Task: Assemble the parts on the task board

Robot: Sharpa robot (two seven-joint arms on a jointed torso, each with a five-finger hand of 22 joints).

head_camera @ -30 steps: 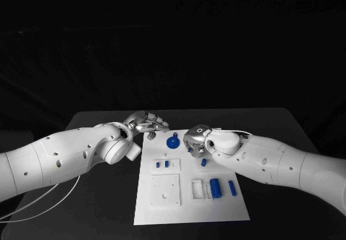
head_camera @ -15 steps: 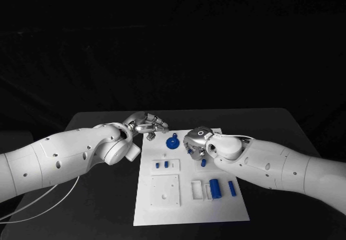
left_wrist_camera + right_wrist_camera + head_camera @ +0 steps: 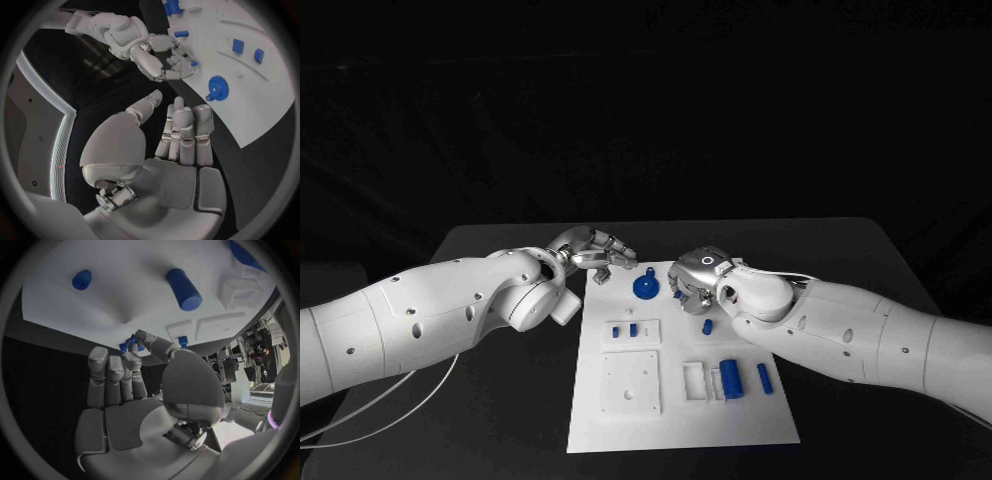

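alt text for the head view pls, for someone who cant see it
Two white robot arms reach in over a white task board on a black table. The left hand hovers at its far left corner, the right hand beside a blue gear-like part; more blue parts lie nearer.

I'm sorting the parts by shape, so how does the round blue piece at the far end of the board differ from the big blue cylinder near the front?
The round blue piece is flat and disc-shaped; the big blue cylinder is long and lies on its side. The disc sits near both hands; the cylinder lies at the near end. Both are blue and rest on the task board.
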